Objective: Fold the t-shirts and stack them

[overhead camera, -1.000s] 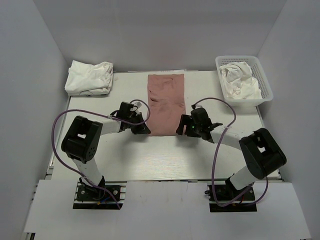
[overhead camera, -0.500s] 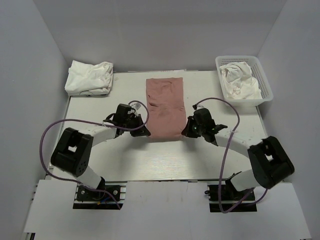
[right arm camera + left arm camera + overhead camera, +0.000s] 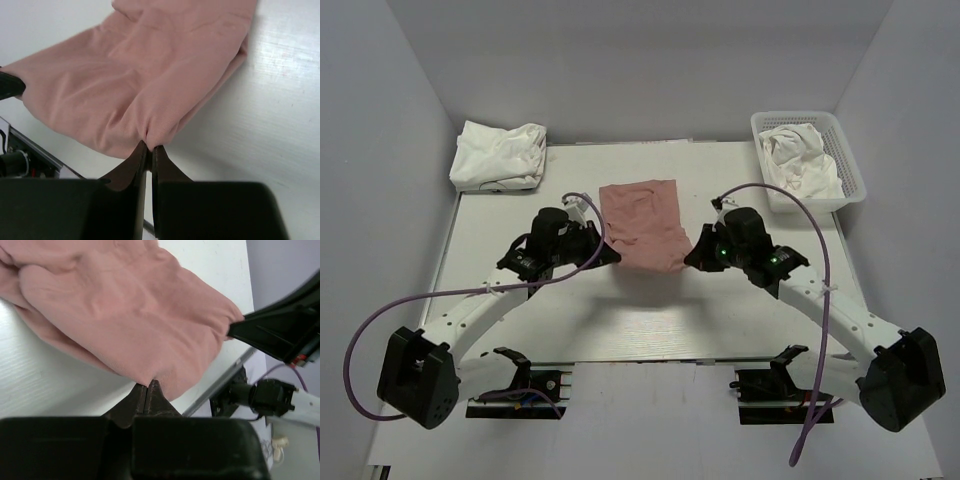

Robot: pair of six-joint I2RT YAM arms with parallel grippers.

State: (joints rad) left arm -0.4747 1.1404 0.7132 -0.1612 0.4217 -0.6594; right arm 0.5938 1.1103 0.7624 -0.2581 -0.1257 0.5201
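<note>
The dusty-pink t-shirt [image 3: 642, 222] hangs folded lengthwise over the middle of the table, its near end lifted. My left gripper [image 3: 612, 256] is shut on the near left corner of the pink t-shirt [image 3: 125, 315]. My right gripper [image 3: 691, 257] is shut on its near right corner, the cloth of the pink t-shirt [image 3: 145, 85] pinched between the tips. A crumpled white t-shirt [image 3: 498, 154] lies at the far left corner. Another white t-shirt [image 3: 798, 160] fills the basket. The print is hidden.
A white mesh basket [image 3: 854, 170] stands at the far right of the table [image 3: 650, 320]. Grey walls close in the sides and back. Purple cables loop from both arms near the front edge.
Both arms have drawn back toward their bases, carrying the pink shirt's near edge up and pulling the shirt toward the near side. The right gripper went from open to shut on the cloth.
</note>
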